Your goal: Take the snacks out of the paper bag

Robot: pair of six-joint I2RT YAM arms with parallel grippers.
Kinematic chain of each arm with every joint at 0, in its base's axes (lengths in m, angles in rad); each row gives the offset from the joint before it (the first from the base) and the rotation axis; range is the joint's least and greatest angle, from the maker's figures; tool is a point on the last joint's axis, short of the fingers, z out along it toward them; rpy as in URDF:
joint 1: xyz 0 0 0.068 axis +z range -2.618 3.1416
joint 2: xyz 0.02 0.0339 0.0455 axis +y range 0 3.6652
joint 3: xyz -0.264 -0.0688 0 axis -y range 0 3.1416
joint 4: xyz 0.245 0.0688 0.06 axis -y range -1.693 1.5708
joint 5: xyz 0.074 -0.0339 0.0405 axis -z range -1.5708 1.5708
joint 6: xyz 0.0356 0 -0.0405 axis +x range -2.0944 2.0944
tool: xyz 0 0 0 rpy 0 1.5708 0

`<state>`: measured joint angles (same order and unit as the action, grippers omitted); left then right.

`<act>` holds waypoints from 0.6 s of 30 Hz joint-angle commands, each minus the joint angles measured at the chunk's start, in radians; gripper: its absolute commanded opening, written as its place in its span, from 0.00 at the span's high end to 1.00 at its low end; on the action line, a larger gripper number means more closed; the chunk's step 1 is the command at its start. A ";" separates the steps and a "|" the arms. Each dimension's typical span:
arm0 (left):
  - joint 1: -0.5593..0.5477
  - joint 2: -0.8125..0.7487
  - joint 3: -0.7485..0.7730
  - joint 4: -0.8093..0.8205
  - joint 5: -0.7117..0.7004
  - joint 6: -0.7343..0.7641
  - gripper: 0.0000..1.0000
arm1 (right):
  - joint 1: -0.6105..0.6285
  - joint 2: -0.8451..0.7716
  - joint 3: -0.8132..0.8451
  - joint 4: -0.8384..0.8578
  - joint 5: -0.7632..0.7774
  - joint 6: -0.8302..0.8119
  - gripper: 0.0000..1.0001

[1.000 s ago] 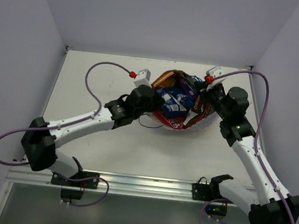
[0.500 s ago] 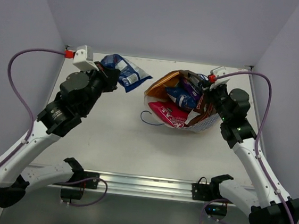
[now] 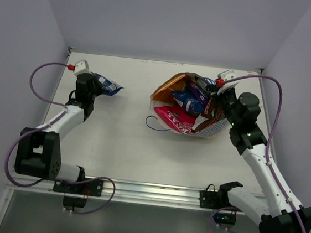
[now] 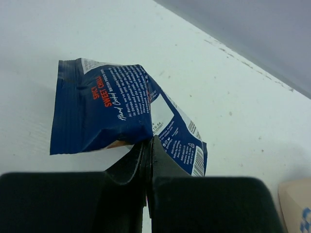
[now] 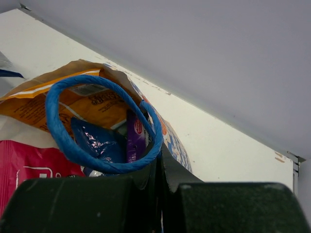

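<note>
The paper bag (image 3: 212,124) stands upright toward the table's back, just right of the middle, mouth open upward. Pink-red (image 3: 173,118), blue (image 3: 190,104) and orange (image 3: 172,83) snacks show in its mouth. My right gripper (image 3: 212,99) is shut on the bag's upper rim beside the blue cord handle (image 5: 99,164). The right wrist view also shows a purple packet (image 5: 135,136), the orange packet (image 5: 73,105) and the pink-red packet (image 5: 34,162) inside. My left gripper (image 3: 96,86) is at the far left, shut on a dark blue packet (image 3: 107,85). In the left wrist view the packet (image 4: 104,109) hangs low over the white table from my gripper (image 4: 148,144).
The bag's other cord handle (image 3: 155,127) loops onto the table in front of the bag. Walls close in the table at the left, back and right. A corner of the bag (image 4: 297,208) shows at the edge of the left wrist view.
My left arm pulled the dark blue packet out of the bag, swung it to the table's far left and brought it lower. The right gripper stayed on the bag's rim.
</note>
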<state>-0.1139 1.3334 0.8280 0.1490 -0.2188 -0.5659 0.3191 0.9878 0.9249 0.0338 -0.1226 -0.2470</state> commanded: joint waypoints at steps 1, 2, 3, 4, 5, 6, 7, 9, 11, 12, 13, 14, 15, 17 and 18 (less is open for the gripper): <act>0.056 0.067 -0.061 0.365 0.121 -0.061 1.00 | 0.001 0.002 0.005 0.021 -0.051 0.006 1.00; 0.060 0.085 -0.090 0.380 0.121 -0.078 1.00 | 0.001 0.003 0.003 0.021 -0.054 0.009 1.00; 0.063 0.111 -0.105 0.398 0.113 -0.086 0.87 | 0.001 0.005 0.000 0.023 -0.057 0.011 1.00; 0.063 0.119 -0.125 0.405 0.113 -0.094 0.77 | 0.001 0.006 -0.001 0.023 -0.060 0.011 1.00; 0.065 0.121 -0.162 0.408 0.114 -0.109 0.68 | 0.001 0.006 -0.003 0.023 -0.061 0.012 1.00; 0.063 0.104 -0.180 0.393 0.116 -0.115 0.51 | 0.001 0.005 -0.004 0.023 -0.061 0.014 1.00; 0.063 0.084 -0.194 0.377 0.119 -0.117 0.41 | 0.001 0.005 -0.003 0.021 -0.061 0.012 1.00; 0.063 -0.006 -0.210 0.265 0.118 -0.112 0.14 | 0.001 0.002 0.000 0.017 -0.061 0.008 1.00; 0.063 -0.068 -0.181 0.169 0.113 -0.106 0.00 | 0.001 0.000 0.006 0.009 -0.064 0.008 1.00; 0.060 -0.123 -0.161 0.065 0.143 -0.103 0.00 | 0.001 -0.001 0.012 0.006 -0.065 0.008 1.00; 0.054 -0.147 -0.141 0.017 0.166 -0.107 0.00 | 0.001 -0.003 0.014 0.003 -0.066 0.008 1.00; 0.042 -0.173 -0.101 -0.029 0.188 -0.123 0.00 | 0.001 -0.006 0.015 0.003 -0.068 0.009 1.00; -0.017 -0.222 -0.081 -0.093 0.197 -0.126 0.00 | 0.001 -0.011 0.015 0.003 -0.066 0.011 1.00; -0.155 -0.256 -0.009 -0.210 0.152 -0.144 0.00 | 0.000 -0.014 0.018 0.009 -0.069 0.015 1.00; -0.205 -0.273 0.018 -0.236 0.139 -0.159 0.00 | 0.001 -0.017 0.020 0.009 -0.068 0.017 1.00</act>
<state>-0.1593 1.1240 0.7345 0.0864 -0.0849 -0.6884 0.3187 0.9943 0.9249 0.0223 -0.1581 -0.2451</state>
